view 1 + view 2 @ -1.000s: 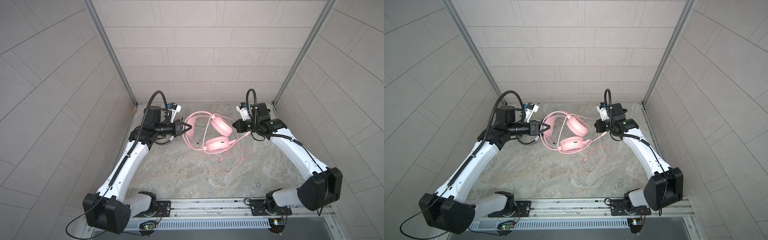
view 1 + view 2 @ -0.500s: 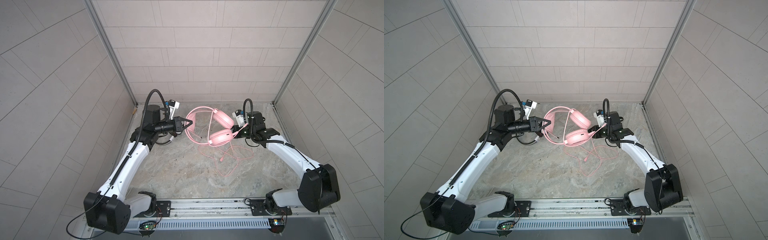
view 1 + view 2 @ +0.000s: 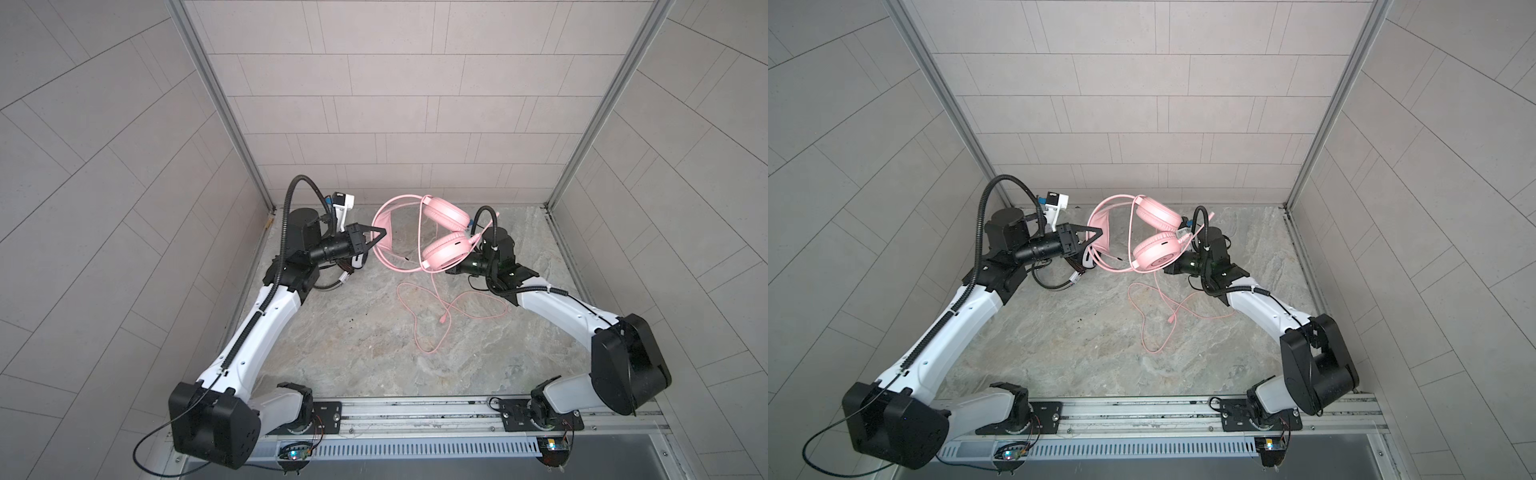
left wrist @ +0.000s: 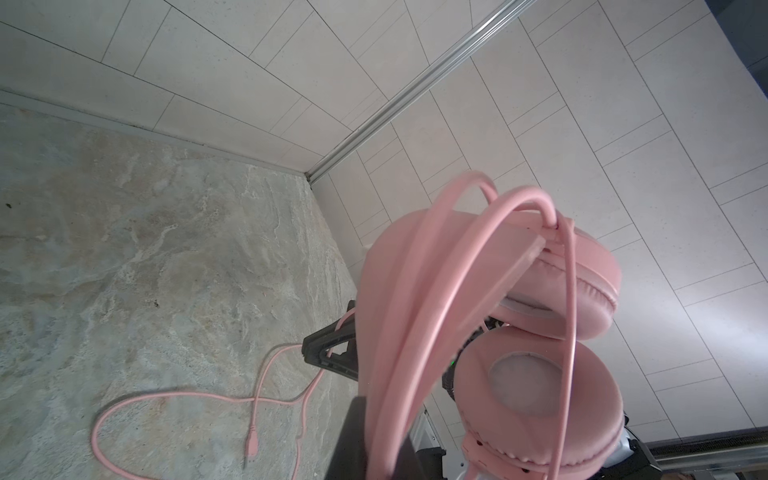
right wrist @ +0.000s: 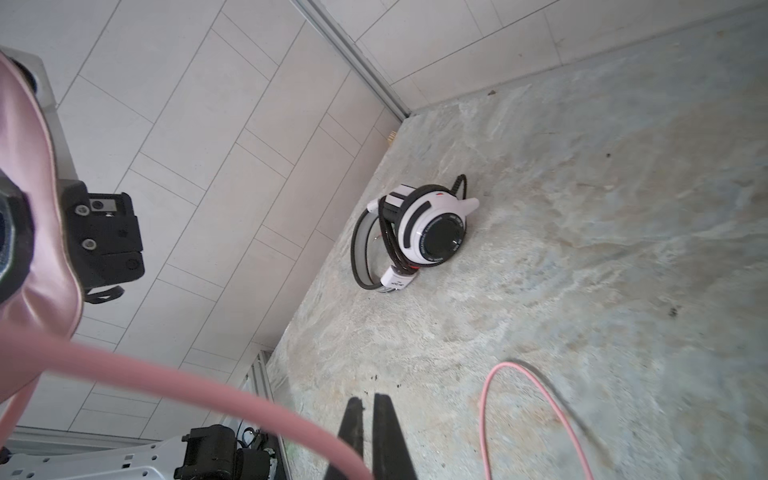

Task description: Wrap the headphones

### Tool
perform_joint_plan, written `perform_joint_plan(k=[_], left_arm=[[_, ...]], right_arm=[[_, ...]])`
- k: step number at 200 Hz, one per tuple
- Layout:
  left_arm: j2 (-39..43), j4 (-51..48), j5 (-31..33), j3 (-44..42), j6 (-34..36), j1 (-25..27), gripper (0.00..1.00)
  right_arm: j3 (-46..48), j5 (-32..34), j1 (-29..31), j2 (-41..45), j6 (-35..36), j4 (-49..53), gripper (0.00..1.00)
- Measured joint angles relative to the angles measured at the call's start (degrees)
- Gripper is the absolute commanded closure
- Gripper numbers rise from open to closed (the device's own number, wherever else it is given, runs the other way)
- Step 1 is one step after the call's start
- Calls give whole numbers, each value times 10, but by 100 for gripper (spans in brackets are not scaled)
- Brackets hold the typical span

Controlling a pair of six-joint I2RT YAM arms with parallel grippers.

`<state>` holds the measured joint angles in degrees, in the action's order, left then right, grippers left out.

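The pink headphones (image 3: 444, 249) hang above the floor. My left gripper (image 3: 382, 232) is shut on their headband (image 3: 1100, 226), and the earcups (image 4: 536, 399) dangle to the right of it. The pink cable (image 3: 432, 307) trails in loops on the floor, ending in its plug (image 4: 251, 444). My right gripper (image 5: 365, 399) is shut and reaches in under the lower earcup (image 3: 1156, 251); nothing shows between its fingertips, and the cable passes close in front of the camera. The white-and-black headphones (image 5: 424, 232) lie wrapped on the floor, mostly hidden under my left arm in both top views.
Tiled walls close in the stone floor (image 3: 353, 340) on the left, back and right. A metal rail (image 3: 415, 409) with both arm bases runs along the front edge.
My left gripper has lifted the pink headphones off the floor by the headband. My right arm has swung from the back right corner in under the lower earcup.
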<state>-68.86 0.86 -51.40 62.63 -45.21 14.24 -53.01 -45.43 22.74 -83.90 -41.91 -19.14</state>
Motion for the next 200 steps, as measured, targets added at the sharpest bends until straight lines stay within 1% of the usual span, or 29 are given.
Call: perform_joint_plan(k=[35,79,92,113,137,166,200], left_arm=[[-6,1,5,0,-3,15,100],[-9,-40,30,21,21,16,100],[-11,-51,36,32,27,16,100],[-17,-65,43,49,34,16,100],[-23,-69,51,65,37,17,100],[-23,-73,59,84,40,17,100],[-23,-83,65,101,43,16,100]], right_arm=[[-5,-6,33,-49,-63,-87,100],[6,-8,62,-55,-82,-128,98],[25,-8,64,-50,-83,-141,94],[55,-7,61,-42,-87,-147,82],[76,-7,63,-40,-87,-151,74],[87,-7,62,-42,-100,-178,73],[97,-8,62,-73,-140,-268,70]])
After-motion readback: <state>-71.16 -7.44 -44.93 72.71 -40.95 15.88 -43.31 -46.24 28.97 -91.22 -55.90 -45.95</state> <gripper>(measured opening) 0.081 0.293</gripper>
